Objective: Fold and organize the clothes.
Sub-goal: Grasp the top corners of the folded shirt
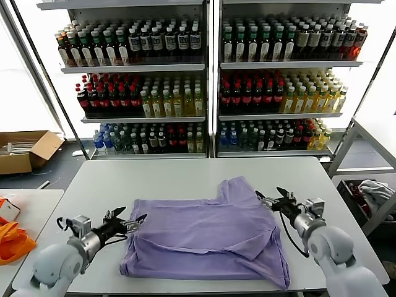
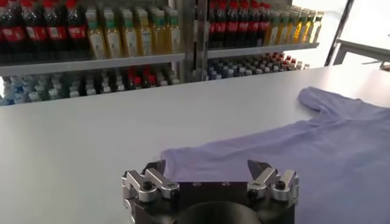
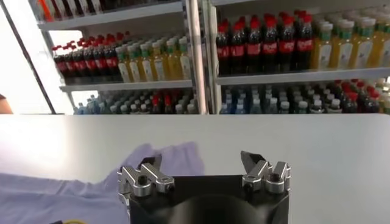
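Note:
The lavender T-shirt (image 1: pixel 207 232) lies spread on the white table (image 1: pixel 185 176), plain side up, one sleeve (image 1: pixel 238 189) pointing to the far right. My left gripper (image 1: pixel 127 224) is open and empty at the shirt's left edge. My right gripper (image 1: pixel 272 201) is open and empty just right of the sleeve. In the left wrist view the shirt (image 2: pixel 292 140) lies just ahead of the open gripper (image 2: pixel 208 167). In the right wrist view the sleeve (image 3: pixel 173 158) shows ahead of the open gripper (image 3: pixel 201 161).
Shelves of bottles (image 1: pixel 204 80) stand behind the table. An orange cloth (image 1: pixel 12 241) lies on a side table at the left. A white-grey cloth bundle (image 1: pixel 371 192) sits in a bin at the right. A cardboard box (image 1: pixel 25 151) is on the floor at the left.

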{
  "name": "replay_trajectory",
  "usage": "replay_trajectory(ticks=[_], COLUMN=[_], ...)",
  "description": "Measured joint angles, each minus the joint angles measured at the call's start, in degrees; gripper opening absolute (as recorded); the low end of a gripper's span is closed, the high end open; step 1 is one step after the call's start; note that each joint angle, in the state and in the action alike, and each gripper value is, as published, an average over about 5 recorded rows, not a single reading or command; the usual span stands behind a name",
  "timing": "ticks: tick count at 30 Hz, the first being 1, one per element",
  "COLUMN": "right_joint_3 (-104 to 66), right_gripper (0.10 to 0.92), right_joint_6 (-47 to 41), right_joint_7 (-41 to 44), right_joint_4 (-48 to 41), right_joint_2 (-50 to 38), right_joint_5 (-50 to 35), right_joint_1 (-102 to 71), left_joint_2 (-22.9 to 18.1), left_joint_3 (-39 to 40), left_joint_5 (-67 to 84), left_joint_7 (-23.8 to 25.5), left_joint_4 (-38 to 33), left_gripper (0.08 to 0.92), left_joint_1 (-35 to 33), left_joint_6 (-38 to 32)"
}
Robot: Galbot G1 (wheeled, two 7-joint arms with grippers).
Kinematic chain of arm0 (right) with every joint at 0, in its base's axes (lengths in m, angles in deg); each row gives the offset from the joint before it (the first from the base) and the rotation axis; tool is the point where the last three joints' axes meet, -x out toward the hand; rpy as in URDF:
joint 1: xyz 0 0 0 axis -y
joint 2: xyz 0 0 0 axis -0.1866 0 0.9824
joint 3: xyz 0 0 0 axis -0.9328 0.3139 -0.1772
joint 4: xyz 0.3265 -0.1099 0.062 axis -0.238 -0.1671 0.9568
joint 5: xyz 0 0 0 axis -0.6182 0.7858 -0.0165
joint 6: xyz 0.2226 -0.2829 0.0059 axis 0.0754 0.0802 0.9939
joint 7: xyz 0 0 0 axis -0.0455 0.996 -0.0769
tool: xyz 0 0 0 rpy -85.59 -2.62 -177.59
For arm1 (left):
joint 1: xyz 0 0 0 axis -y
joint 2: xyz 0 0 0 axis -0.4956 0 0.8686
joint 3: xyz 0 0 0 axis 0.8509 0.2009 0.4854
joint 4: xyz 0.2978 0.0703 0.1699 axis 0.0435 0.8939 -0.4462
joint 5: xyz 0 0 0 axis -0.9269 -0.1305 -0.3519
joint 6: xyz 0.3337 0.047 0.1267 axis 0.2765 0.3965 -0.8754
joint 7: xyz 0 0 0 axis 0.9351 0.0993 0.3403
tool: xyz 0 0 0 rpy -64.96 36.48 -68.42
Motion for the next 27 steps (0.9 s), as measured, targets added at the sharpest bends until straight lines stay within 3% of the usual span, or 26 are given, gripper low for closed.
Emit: replay_trajectory(ticks=[9, 19, 22, 27], right_joint_3=[5.6, 9.73, 10.81, 12.27], right_gripper=[0.823, 0.823, 0.817, 0.707], right_joint_6=[-0.54, -0.69, -0.68, -0.49], right_joint_7=[1.8, 3.17, 3.64, 4.02], right_joint_4=[-12.27, -20.37, -22.24, -24.47], right_joint_2=[3.66, 6.51, 7.13, 7.81], right_joint_5=[2.72, 5.49, 6.23, 6.93], right_joint_1=[10.02, 15.91, 17.25, 18.69], left_joint_2=[0.45, 0.02, -0.2, -0.41], left_joint_3=[6.04, 8.48, 8.73, 8.99], left_joint_5=[1.43, 1.61, 1.29, 0.66], left_joint_7=[0.29, 0.57, 0.63, 0.89], left_joint_4=[8.97, 13.54, 14.16, 14.32], left_gripper=[0.823, 0.815, 0.758, 0.612], left_joint_1=[9.59, 12.81, 12.85, 12.23], left_joint_6=[-0.27, -0.21, -0.04, 0.03])
